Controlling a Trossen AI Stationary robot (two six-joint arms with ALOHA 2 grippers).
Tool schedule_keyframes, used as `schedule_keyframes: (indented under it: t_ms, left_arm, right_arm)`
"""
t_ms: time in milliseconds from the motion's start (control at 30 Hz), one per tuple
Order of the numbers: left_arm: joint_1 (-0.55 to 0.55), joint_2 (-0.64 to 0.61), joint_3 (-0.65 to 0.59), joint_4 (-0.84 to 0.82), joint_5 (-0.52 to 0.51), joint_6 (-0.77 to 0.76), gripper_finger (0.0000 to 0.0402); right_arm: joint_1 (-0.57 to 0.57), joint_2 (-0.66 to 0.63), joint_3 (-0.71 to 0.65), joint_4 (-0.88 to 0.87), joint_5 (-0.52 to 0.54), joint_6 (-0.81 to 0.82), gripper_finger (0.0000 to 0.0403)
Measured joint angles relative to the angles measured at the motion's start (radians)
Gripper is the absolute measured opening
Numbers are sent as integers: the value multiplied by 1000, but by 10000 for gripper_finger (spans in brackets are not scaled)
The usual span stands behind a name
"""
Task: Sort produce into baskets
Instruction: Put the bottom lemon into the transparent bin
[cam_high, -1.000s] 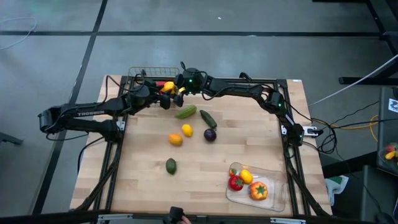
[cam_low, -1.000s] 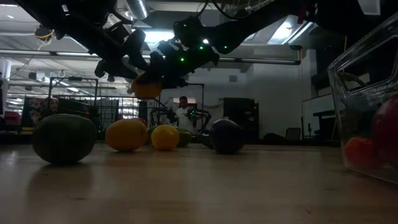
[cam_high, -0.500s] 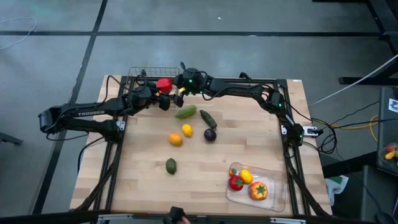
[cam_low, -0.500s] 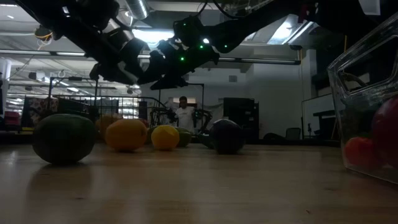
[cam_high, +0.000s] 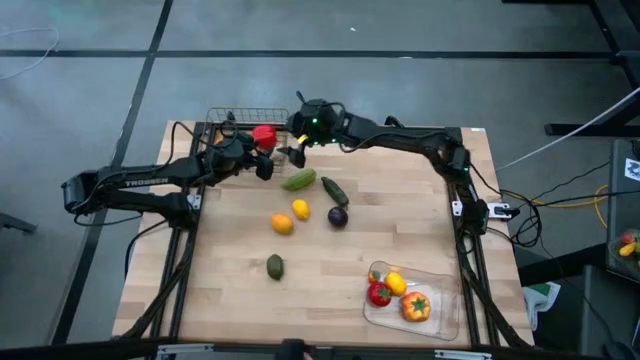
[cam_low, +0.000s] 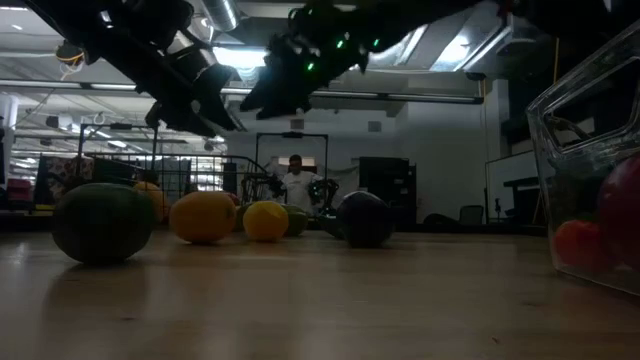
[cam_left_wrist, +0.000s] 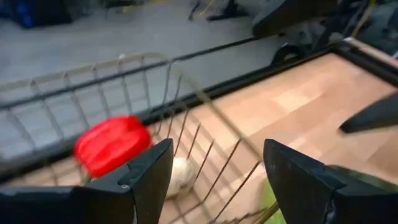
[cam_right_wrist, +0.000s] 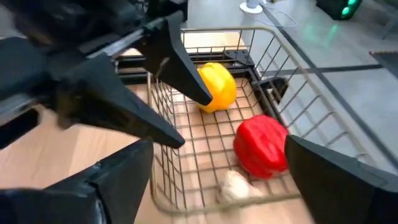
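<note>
Left gripper (cam_high: 258, 160) found at the wire-mesh basket (cam_high: 228, 118) on the worktop's far edge, fingers partly open and holding nothing, as confirmed by the left wrist view. Right gripper (cam_high: 296, 152) found just beside it, at the basket's near right corner, spread wide and likewise empty. Noted in the basket: a red pepper (cam_right_wrist: 261, 146), a yellow piece (cam_right_wrist: 216, 86) and a small white piece (cam_right_wrist: 234, 185). Noted in the clear tray (cam_high: 444, 318) at the near right corner: red, yellow and orange pieces.

Remaining loose on the worktop: a light green cucumber (cam_high: 298, 180), a dark green cucumber (cam_high: 334, 190), a lemon (cam_high: 300, 209), an orange (cam_high: 282, 224), a dark purple piece (cam_high: 338, 216) and an avocado (cam_high: 275, 266) nearer the front edge.

Judged nearest to both grippers: the light green cucumber, lying just toward the near edge from them, between the two. Long axis running roughly along the far edge, slightly skewed, so fingers closing across its short width judged the proper approach. Either arm within reach; neither clearly closer from above.
</note>
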Motion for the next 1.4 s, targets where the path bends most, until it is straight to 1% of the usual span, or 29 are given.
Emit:
schedule_keyframes:
  t_ms: [200, 333, 500, 667, 867, 1000, 1200, 1400]
  left_arm:
    - [-20, -2, 1, 110, 54, 89, 246]
    - [-68, -11, 22, 123, 77, 165, 246]
    - [-176, -24, 48, 121, 95, 233, 246]
    - [-319, -27, 56, 107, 98, 270, 246]
    - [-464, -27, 56, 16, 98, 249, 246]
    - [-524, -20, 56, -87, 98, 244, 246]
    - [-575, 46, 55, -193, 100, 255, 246]
    - [-583, 151, 55, -202, 180, 275, 246]
  right_arm:
    - [0, -145, 0, -202, 0, -40, 358]
    - [0, -245, 0, -360, 1, -97, 358]
    - [0, -345, 0, -536, 2, -99, 358]
    - [13, -408, 0, -697, 3, -98, 358]
    - [91, -450, 0, -841, 7, -84, 358]
    - [170, -454, -6, -907, 7, -64, 358]
    - [293, -454, -60, -907, 23, -64, 358]
    - [369, -454, -138, -875, 96, -16, 358]
